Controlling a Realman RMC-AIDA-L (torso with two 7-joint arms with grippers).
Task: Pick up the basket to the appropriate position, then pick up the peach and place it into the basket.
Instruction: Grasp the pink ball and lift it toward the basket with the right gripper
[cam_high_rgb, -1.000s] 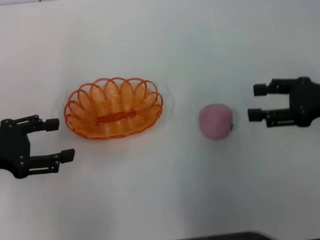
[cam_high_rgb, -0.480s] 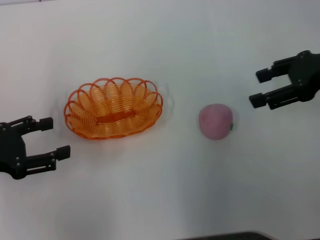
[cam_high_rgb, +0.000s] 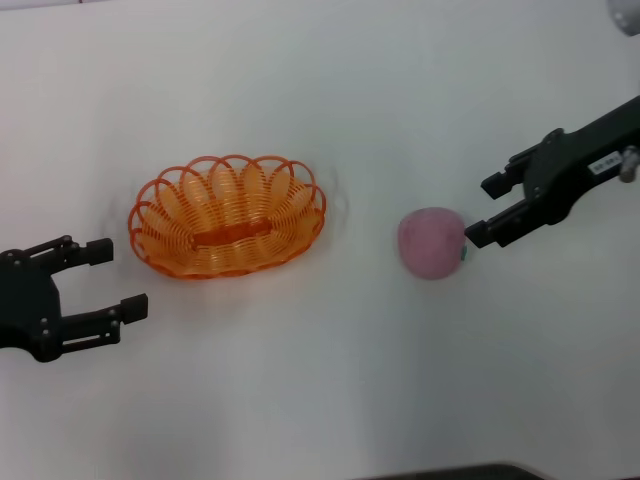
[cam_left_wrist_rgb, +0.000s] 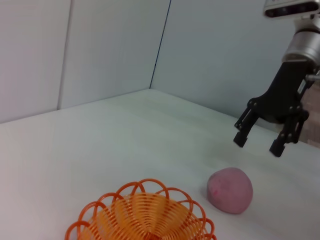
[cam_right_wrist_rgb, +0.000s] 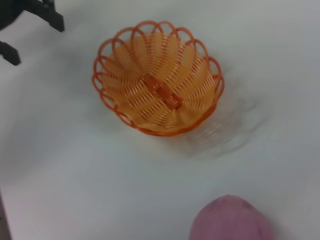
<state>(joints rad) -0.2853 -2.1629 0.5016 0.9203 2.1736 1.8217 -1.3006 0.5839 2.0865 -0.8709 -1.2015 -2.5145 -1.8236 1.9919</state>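
Note:
The orange wire basket (cam_high_rgb: 228, 216) stands empty on the white table, left of centre; it also shows in the left wrist view (cam_left_wrist_rgb: 142, 214) and the right wrist view (cam_right_wrist_rgb: 159, 84). The pink peach (cam_high_rgb: 432, 242) lies on the table to its right, also in the left wrist view (cam_left_wrist_rgb: 230, 190) and the right wrist view (cam_right_wrist_rgb: 231, 220). My right gripper (cam_high_rgb: 482, 212) is open and empty, tilted, just right of the peach and above the table; it shows in the left wrist view (cam_left_wrist_rgb: 258, 141). My left gripper (cam_high_rgb: 118, 277) is open and empty, left of the basket.
The white table (cam_high_rgb: 330, 390) runs across the whole head view. Grey walls (cam_left_wrist_rgb: 100, 50) meet in a corner behind the table. A dark edge (cam_high_rgb: 450, 472) shows at the front of the table.
My right gripper has swung toward the peach, tilted, and come down beside it. My left gripper has shifted slightly by the basket. The basket and the peach have not moved.

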